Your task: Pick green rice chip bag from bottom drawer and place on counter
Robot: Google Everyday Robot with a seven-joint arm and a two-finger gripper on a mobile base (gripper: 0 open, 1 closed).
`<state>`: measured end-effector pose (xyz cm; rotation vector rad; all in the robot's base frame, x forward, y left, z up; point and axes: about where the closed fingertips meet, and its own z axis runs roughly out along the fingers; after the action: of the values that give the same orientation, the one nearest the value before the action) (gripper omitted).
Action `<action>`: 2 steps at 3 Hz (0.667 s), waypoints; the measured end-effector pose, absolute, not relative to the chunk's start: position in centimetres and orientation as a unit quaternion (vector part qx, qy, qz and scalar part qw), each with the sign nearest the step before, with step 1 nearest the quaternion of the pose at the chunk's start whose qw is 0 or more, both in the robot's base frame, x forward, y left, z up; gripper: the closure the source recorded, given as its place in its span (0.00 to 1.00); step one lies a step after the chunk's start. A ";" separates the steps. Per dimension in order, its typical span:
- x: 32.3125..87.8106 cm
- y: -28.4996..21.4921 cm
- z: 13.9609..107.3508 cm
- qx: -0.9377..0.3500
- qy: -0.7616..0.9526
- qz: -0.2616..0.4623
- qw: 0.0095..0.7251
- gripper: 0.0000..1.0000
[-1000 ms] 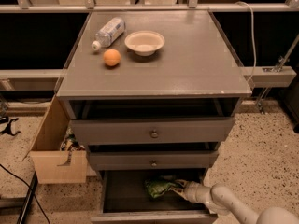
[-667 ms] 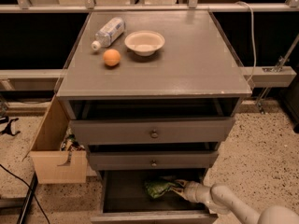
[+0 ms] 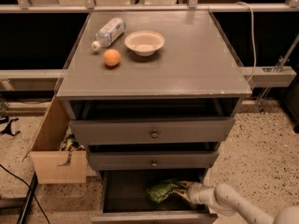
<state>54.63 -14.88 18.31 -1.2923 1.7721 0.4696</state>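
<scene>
In the open bottom drawer (image 3: 124,197), at the view's six o'clock, the green rice chip bag (image 3: 161,191) lies with the gripper (image 3: 185,192) touching its three-o'clock edge, apparently gripping it, so lifting and placing on the desk (image 3: 201,64) remain.

Water bottle (image 3: 108,32), orange (image 3: 111,58), white bowl (image 3: 144,42), wooden box (image 3: 56,164)

green bag (image 3: 161,192) in bottom drawer (image 3: 125,192), gripper (image 3: 183,189) apparently gripping it
</scene>
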 end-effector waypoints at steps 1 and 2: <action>53.1 -15.7 20.6 -0.520 0.716 0.180 0.430 1.00; 51.6 -16.7 23.9 -0.521 0.719 0.162 0.430 1.00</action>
<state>51.57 -16.74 23.85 -1.2990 1.7947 0.4044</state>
